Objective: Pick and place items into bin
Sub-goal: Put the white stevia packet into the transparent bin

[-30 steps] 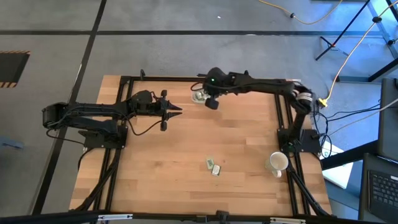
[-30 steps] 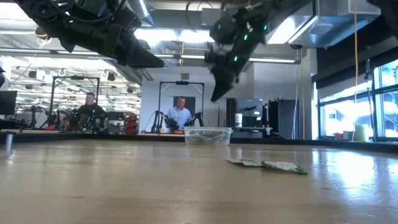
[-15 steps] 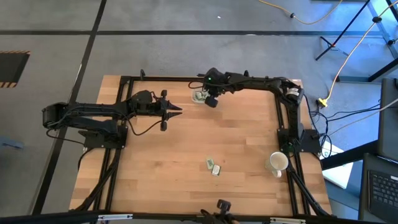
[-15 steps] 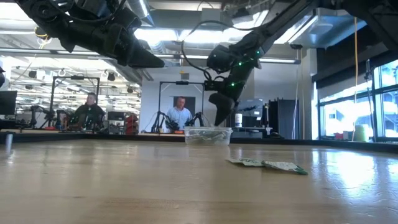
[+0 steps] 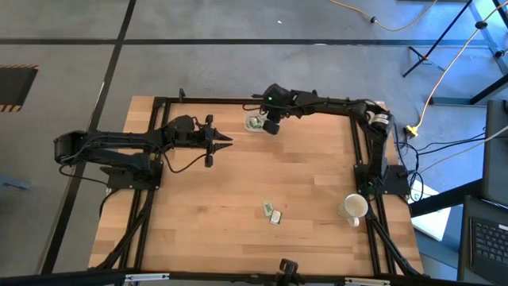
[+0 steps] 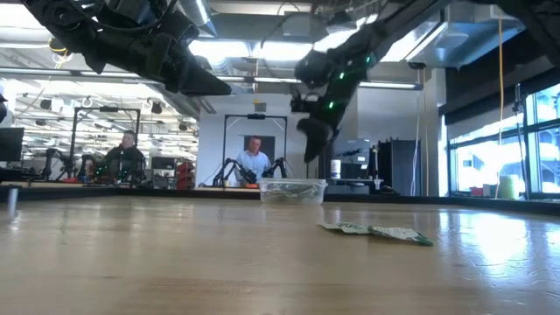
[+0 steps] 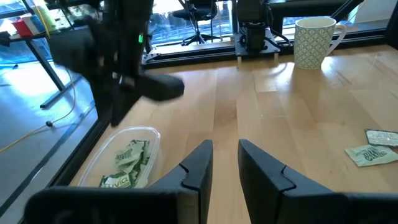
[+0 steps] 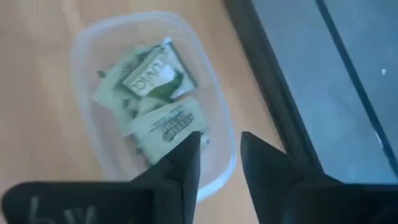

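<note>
right tool (image 5: 272, 127): fingers apart, empty, above small clear plastic rounded tray (image 8: 211, 124) holding pale green-and-white packets (image 8: 152, 78) | left tool (image 5: 228, 140): slightly parted, empty, hovering well apart from tray | two flat packets (image 5: 273, 212) on wooden desk (image 5: 238, 238), far from both

The right arm reaches along the table's far edge toward ten o'clock, its right gripper (image 5: 271, 127) hanging raised above the surface with the fingers (image 8: 186, 163) apart and nothing between them. The left arm stretches level toward three o'clock, and its left gripper (image 5: 226, 141) hovers in mid-air, fingers (image 7: 200, 167) parted and empty.
</note>
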You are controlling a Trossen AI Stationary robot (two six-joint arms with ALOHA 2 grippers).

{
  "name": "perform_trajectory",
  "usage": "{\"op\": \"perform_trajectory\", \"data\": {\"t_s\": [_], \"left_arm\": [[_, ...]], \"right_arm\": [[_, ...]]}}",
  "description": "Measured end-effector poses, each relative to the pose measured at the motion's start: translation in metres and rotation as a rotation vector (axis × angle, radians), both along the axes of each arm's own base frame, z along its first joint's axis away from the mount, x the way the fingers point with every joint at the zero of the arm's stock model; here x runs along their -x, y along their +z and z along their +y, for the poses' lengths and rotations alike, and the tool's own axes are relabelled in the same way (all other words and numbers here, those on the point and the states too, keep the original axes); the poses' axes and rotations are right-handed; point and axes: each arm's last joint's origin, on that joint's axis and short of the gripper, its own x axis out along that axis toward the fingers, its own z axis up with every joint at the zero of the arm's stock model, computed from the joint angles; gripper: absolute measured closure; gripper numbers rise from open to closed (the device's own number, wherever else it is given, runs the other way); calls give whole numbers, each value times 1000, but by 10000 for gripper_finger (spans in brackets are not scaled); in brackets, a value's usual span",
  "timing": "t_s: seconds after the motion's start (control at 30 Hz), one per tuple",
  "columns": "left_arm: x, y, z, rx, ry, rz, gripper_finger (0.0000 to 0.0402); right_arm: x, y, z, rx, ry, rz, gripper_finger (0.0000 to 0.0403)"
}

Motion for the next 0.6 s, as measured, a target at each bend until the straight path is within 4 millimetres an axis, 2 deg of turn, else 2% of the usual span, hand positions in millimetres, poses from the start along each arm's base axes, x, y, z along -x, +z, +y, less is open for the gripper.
{"op": "perform_trajectory", "data": {"t_s": [0.1,0.27,0.47,0.6], "left_arm": [[0,0,0,0,0,0,332],[0,0,0,0,0,0,331],[0,0,0,1,-2,0,332],[0,0,0,3,-4,1,331]], "right_arm": [[4,21,23,-59,71,-11,277],[3,43,89,-255,310,-8,275],[-11,38,178,-272,492,22,275],[-7,24,227,-207,510,68,277]]}}
